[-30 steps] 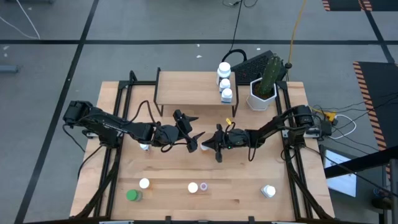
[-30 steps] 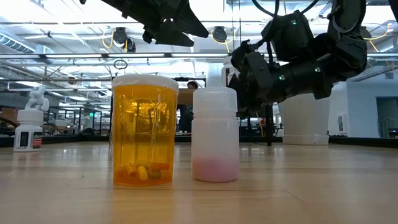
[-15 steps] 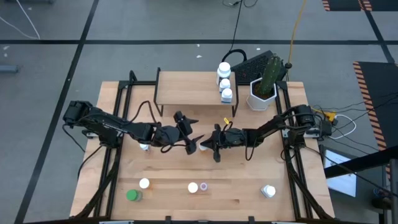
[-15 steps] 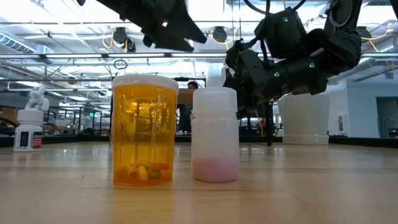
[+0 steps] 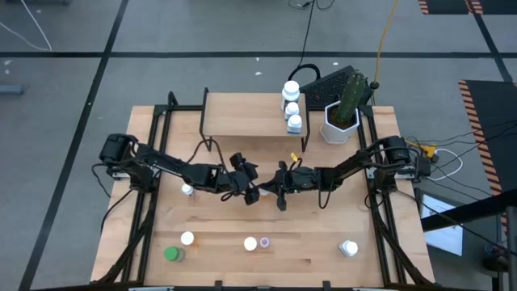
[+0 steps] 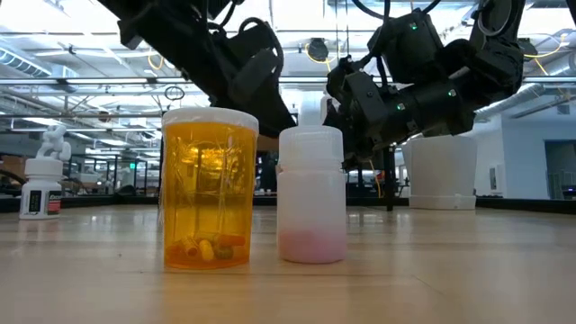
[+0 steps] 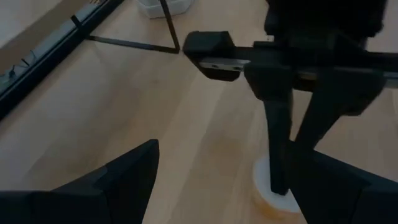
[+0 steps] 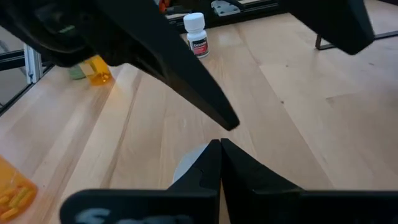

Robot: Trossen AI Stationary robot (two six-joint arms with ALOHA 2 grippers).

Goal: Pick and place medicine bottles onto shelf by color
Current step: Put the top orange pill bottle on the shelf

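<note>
Two arms meet mid-table. Left gripper [image 5: 252,183] spread wide, fingers either side of right arm's tip; right gripper [image 5: 272,190] pinched narrow, tips together over white-capped bottle [image 7: 273,186] on tabletop, grasp unclear. Shelf [image 5: 246,114] at far edge carries three white bottles [image 5: 292,105] in row at its right end. Near edge: green bottle [image 5: 172,255], orange bottle [image 6: 209,189] beside small white one [image 6: 311,195], another white bottle [image 5: 348,248] right. Cactus pot [image 5: 340,123] beside shelf.

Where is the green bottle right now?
In the high view, the green bottle stands at the table's front-left corner, just left of a white-capped bottle, far from both grippers.
</note>
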